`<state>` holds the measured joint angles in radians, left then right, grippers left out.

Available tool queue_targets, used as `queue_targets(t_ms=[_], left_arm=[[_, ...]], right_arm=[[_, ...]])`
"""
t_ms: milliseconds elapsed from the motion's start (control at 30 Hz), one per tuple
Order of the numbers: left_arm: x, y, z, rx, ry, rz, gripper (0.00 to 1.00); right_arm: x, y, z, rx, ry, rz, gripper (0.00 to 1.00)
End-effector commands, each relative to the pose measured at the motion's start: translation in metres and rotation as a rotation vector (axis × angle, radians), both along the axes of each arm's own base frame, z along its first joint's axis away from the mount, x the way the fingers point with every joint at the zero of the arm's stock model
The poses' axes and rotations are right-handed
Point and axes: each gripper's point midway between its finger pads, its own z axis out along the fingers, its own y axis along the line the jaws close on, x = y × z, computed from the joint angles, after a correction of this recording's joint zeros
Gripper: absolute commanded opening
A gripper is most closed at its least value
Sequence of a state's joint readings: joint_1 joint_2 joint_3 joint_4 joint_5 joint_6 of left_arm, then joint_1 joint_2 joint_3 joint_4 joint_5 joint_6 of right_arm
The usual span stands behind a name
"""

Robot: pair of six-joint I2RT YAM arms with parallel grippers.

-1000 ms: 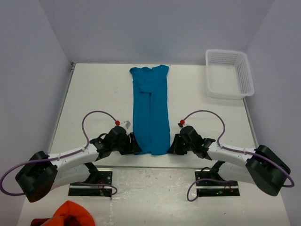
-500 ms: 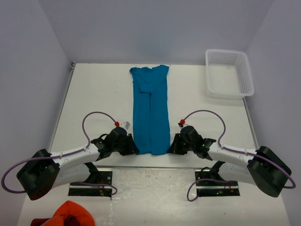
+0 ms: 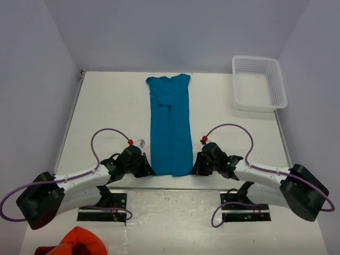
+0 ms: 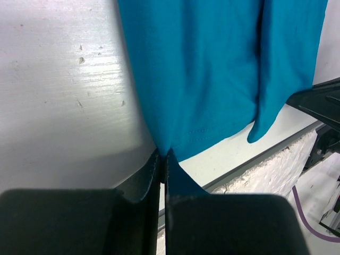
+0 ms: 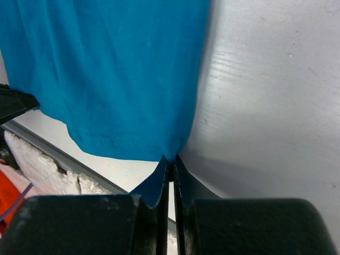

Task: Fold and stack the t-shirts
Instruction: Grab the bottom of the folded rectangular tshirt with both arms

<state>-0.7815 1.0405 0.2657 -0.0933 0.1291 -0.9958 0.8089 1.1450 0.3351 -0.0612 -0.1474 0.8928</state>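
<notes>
- Lying flat down the middle of the counter (image 3: 106,106), the teal-blue t-shirt (image 3: 170,127) is folded into a long narrow strip. Its collar end is on the far side and its hem is at the near edge.
- A fold line runs the length of the strip, and the hem stitching shows clearly in both wrist views.
- At the near-left hem corner, the left end effector (image 4: 163,156) has its fingers pressed tight together, with teal cloth pinched between them.
- At the near-right hem corner, the right end effector (image 5: 171,162) matches it: jaws closed, and a point of hem caught in the slit.
- Both arms reach in low from either side of the strip.
- A white mesh basket (image 3: 258,105) sits in the far right corner, well apart from the shirt.
- An orange-red cloth (image 3: 79,240) lies bunched at the near left, behind the arm bases.
</notes>
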Motion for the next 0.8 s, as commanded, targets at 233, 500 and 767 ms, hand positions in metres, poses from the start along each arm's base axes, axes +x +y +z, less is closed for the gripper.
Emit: queue_targets(t_ms=[233,500,767], left_arm=[[-0.042,0.017,-0.023,0.106,0.091,-0.066,0.00],[-0.067,0.015,-0.023,0.129,0.108,-0.071,0.00],[-0.063,0.011,0.011,0.126,0.023,-0.054,0.00]], right_arm=[[-0.013,0.001,0.009,-0.151,-0.058,0.062,0.00],[-0.027,0.000,0.022,-0.210,-0.091,0.060,0.00],[-0.039,-0.010,0.043,-0.246,-0.135,0.049,0.00]])
